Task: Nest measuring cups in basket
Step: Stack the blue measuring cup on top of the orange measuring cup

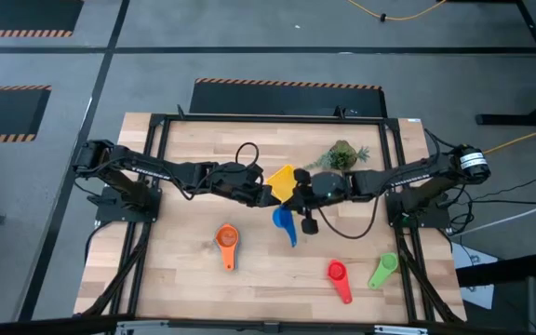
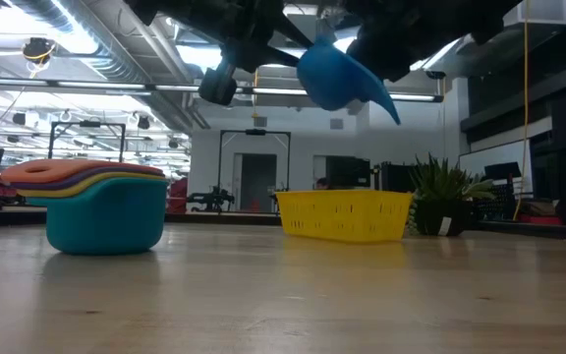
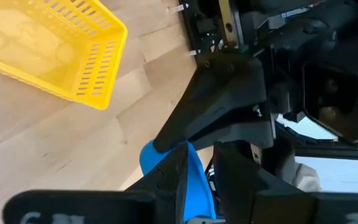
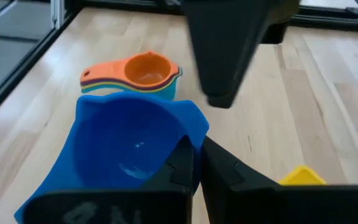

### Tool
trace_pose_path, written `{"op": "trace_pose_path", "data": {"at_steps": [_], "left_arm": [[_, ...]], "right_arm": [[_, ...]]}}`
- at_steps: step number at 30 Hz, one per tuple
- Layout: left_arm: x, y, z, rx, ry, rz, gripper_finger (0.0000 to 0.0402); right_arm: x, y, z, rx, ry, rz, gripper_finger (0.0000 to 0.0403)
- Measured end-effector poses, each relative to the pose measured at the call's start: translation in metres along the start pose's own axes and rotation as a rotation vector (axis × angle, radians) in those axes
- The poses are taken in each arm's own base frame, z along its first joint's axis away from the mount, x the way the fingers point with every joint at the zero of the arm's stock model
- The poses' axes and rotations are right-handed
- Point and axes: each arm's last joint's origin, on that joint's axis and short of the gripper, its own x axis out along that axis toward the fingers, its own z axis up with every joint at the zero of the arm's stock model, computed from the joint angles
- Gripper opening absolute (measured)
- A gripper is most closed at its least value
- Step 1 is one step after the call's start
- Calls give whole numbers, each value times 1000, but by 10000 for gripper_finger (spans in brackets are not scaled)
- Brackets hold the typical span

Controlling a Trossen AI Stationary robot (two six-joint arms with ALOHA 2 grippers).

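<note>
A blue measuring cup point(image 2: 334, 74) hangs high over the middle of the table, and both grippers meet at it. My left gripper point(image 1: 270, 193) comes from the table's left and my right gripper point(image 1: 298, 191) from the right; only the right one is shut on the cup. The yellow basket point(image 1: 282, 177) stands flat on the table just beyond them. A nested stack of cups point(image 1: 227, 238), orange on top, rests on its base nearer the front left. A red cup point(image 1: 337, 274) and a green cup point(image 1: 382, 270) lie at the front right. My left gripper has blue plastic of the cup point(image 3: 194, 183) between its two fingers, reaching well back between them; which part of the cup this is I cannot tell. It comes slanting down from the table's left. The cup is clear of the table. My right gripper pinches the cup's side wall at the rim point(image 4: 194, 134), one finger inside the bowl and one outside. It comes slanting down from the table's right. The cup hangs clear of the table with its handle point(image 2: 386, 103) sloping down.
A green potted plant stands behind the right arm near the far edge. A dark metal frame point(image 1: 156, 130) runs around the wooden table top. The stack of cups point(image 4: 135, 74) lies beyond the held cup in the right wrist view.
</note>
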Motion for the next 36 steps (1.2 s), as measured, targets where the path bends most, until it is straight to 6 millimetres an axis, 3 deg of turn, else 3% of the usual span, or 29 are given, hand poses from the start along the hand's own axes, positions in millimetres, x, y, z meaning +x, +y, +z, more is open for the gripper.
{"op": "trace_pose_path", "data": {"at_steps": [14, 20, 30, 36], "left_arm": [[2, 1, 0, -4, 0, 5, 69], [8, 7, -2, -28, 11, 37, 69], [17, 18, -8, -27, 27, 91, 69], [20, 24, -16, -16, 43, 154, 69]], "right_arm": [[0, -9, -2, 182, 18, 76, 17], [1, -9, -1, 181, 150, 68, 17], [31, -6, -15, 137, 283, 78, 17], [35, -7, -17, 134, 282, 77, 17]]}}
